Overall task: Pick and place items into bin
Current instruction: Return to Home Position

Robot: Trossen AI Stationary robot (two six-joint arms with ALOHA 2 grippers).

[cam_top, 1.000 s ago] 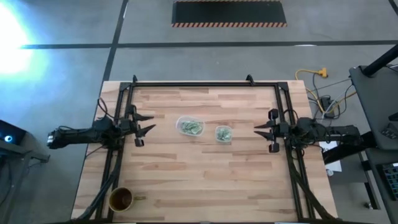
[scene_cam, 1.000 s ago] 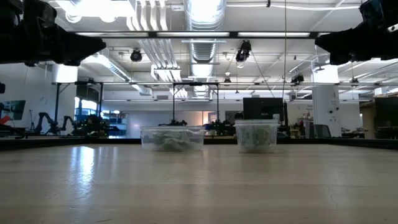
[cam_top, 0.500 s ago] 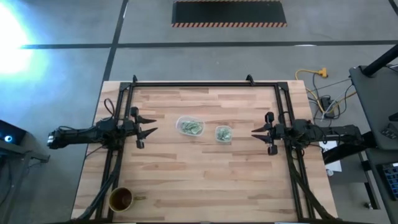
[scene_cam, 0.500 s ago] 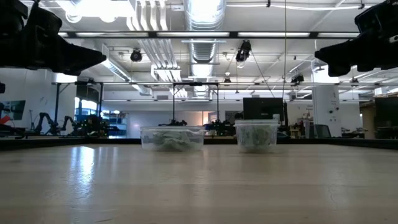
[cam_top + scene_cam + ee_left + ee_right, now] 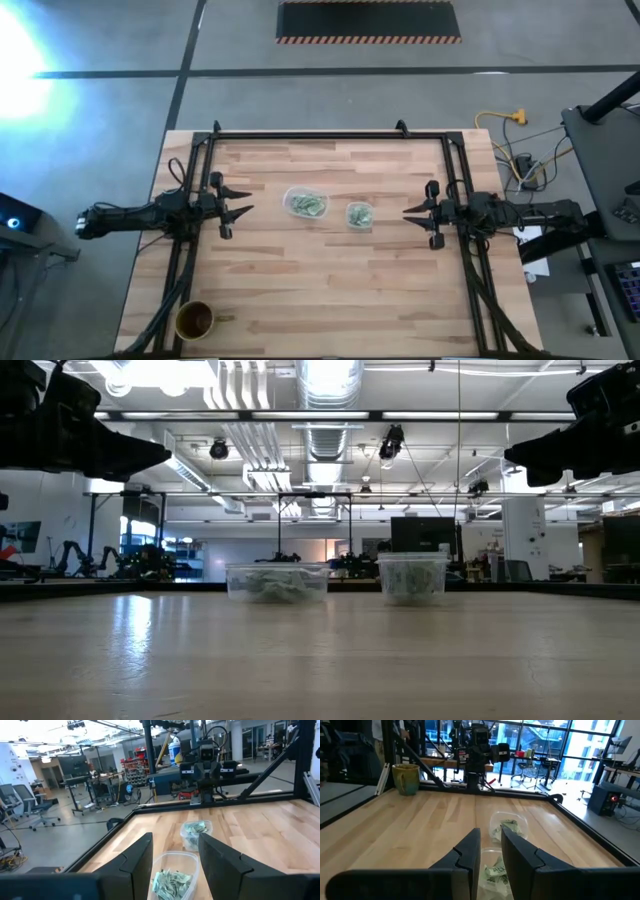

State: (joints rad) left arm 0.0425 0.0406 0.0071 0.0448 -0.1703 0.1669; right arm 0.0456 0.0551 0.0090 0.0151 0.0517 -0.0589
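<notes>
Two clear plastic tubs stand on the middle of the wooden table, a wider one (image 5: 305, 203) and a smaller one (image 5: 360, 215). Both hold pale green and white crinkled items (image 5: 171, 881) (image 5: 506, 828). My left gripper (image 5: 243, 200) hovers level above the table's left side, pointing at the tubs, open and with nothing in it (image 5: 175, 837). My right gripper (image 5: 412, 213) hovers level at the right side, facing the tubs. Its fingers stand a narrow gap apart with nothing between them (image 5: 490, 831). In the low view both tubs (image 5: 277, 582) (image 5: 412, 577) rest flat on the table.
A round brown cup (image 5: 195, 320) stands at the table's near left corner. A black frame (image 5: 330, 135) runs along the far edge and down both sides. Bare wood lies around the tubs and across the near half of the table.
Both grippers have tipped their fingertips down a little and now point level across the table. The right one has also sunk slightly. The tubs and items have stayed where they were.
</notes>
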